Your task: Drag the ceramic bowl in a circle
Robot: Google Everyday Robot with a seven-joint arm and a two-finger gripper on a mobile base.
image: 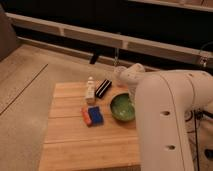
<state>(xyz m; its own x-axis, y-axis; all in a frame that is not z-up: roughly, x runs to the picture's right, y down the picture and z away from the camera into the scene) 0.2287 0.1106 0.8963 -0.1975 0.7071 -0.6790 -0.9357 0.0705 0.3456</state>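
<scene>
The ceramic bowl (122, 107), green and glossy, sits on the right part of the wooden table (75, 145). My white arm (165, 115) comes over the table's right side, and its wrist (127, 77) bends down just behind the bowl. The gripper is hidden behind the arm at the bowl's right rim and is shut. Whether it touches or grips the bowl cannot be seen.
A small white bottle (90, 90) and a black rectangular object (103, 88) stand behind and to the left of the bowl. A blue sponge (95, 116) with an orange piece beside it lies just left of the bowl. A dark wall with a rail runs behind the table.
</scene>
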